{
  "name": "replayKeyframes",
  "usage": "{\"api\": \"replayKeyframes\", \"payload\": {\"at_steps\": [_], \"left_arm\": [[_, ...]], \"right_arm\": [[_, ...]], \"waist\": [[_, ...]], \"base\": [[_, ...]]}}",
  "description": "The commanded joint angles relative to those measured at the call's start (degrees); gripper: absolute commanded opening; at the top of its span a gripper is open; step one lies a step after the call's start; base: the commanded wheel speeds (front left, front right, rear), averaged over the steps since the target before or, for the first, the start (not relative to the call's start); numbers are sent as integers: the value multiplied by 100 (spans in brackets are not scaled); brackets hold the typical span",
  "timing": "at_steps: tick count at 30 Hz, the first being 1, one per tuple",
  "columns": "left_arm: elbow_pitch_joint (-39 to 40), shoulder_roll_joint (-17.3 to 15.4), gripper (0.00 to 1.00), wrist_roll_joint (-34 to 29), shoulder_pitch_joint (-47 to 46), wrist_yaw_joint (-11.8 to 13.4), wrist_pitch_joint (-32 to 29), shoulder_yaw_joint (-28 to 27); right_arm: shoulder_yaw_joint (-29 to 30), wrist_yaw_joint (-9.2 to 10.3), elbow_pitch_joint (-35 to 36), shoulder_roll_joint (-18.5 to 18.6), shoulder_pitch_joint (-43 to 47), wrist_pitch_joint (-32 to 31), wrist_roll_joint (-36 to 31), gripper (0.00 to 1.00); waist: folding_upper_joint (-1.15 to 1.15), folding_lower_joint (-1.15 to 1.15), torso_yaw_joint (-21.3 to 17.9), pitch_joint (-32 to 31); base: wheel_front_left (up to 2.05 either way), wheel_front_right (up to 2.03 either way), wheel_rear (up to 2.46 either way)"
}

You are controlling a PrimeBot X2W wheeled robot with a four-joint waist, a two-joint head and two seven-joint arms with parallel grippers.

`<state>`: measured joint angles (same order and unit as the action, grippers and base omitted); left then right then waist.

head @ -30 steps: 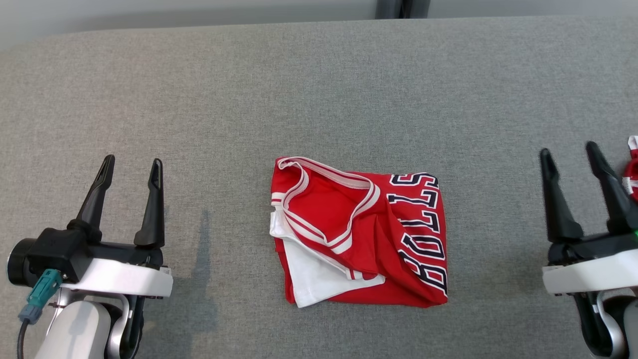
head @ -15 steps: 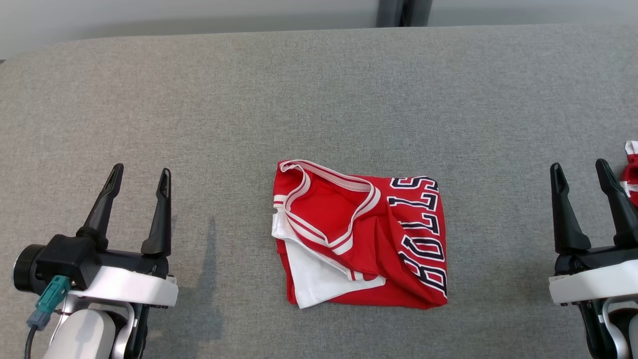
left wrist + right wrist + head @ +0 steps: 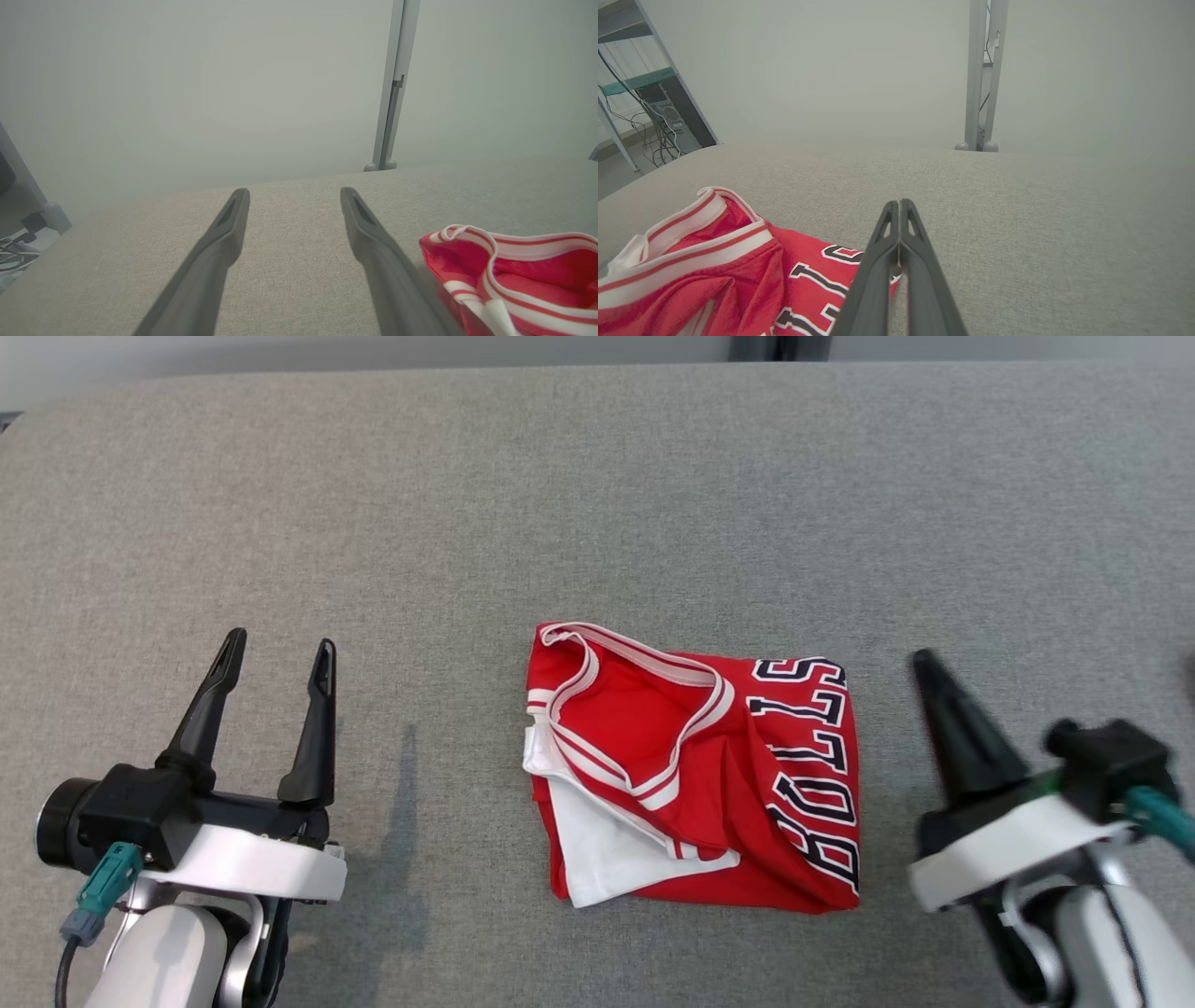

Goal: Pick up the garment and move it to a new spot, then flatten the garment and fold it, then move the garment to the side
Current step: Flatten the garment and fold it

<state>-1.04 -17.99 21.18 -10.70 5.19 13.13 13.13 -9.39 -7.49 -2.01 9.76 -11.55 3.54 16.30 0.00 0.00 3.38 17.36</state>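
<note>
The garment is a red jersey with white trim and dark lettering, lying folded in a rough square at the middle of the grey table. My left gripper stands open well to its left, with nothing between its fingers. My right gripper is shut on nothing just right of the garment's lettered edge, turned a little to the left. In the left wrist view my left gripper points at the far edge, with the garment at the lower right. In the right wrist view the shut right gripper rises beside the garment.
A grey metal post stands behind the table's far edge against a pale wall. A shelf with cables is off the table's left end. Bare grey cloth surrounds the garment on all sides.
My right gripper has shut, turned a little to the left and moved left toward the garment. The camera shifted a little. The left gripper stays open in place.
</note>
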Motion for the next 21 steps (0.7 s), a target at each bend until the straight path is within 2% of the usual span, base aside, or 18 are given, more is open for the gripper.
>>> {"api": "replayKeyframes", "payload": {"at_steps": [1,8,15,21], "left_arm": [[7,-8,100,-16,-71,20,11,-1],[-61,81,100,-2,-238,-42,55,104],[-160,129,100,53,-301,-64,108,89],[-234,133,100,63,-300,-84,150,73]], "right_arm": [[-93,0,-41,26,-74,0,41,0],[-1327,0,-873,31,-672,168,271,0],[-2064,0,-1556,38,-973,279,547,0],[-2597,0,-1638,73,-992,438,621,0]], "waist": [[0,0,37,48],[0,0,224,239],[0,0,334,328],[0,0,314,331]], "base": [[0,0,0],[0,0,0],[0,0,0],[0,0,0]]}}
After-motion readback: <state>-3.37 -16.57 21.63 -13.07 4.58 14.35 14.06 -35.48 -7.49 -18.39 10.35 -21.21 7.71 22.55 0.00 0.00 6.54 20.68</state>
